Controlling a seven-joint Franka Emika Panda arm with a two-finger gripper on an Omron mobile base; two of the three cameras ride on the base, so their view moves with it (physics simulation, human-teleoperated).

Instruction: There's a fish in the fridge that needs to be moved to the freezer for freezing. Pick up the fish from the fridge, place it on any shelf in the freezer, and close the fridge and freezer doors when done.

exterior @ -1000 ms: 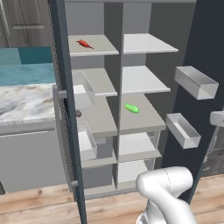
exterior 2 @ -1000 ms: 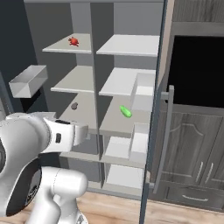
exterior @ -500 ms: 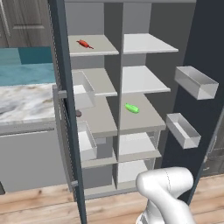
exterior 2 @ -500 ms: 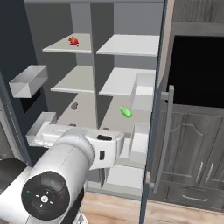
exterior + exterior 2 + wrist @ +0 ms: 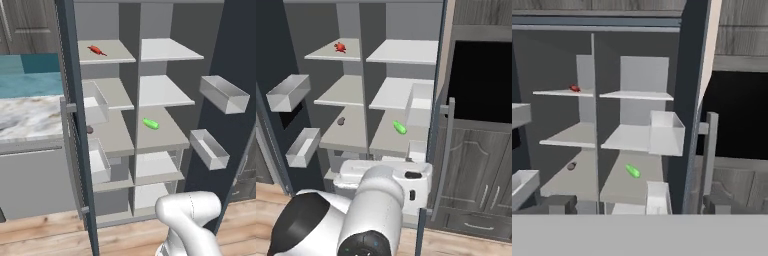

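Here, fish (image 5: 96, 50) on top shelf (image 5: 106, 54), both doors (image 5: 76, 125) open, green vegetable (image 5: 151, 124) lower

The fish (image 5: 96, 50) is red-orange against a light grey shelf (image 5: 112, 52). Lower down, the small oblong vegetable (image 5: 151, 124) is bright green. The doors (image 5: 75, 125) are slate-blue with grey bar handles (image 5: 442, 150). The door bins (image 5: 225, 94) are clear and pale. The counter surface (image 5: 27, 115) is white-and-grey marbled, with teal behind it. The floor (image 5: 45, 232) is light wood planks, and the cabinet (image 5: 476, 165) beside the fridge is dark grey-brown woodgrain.
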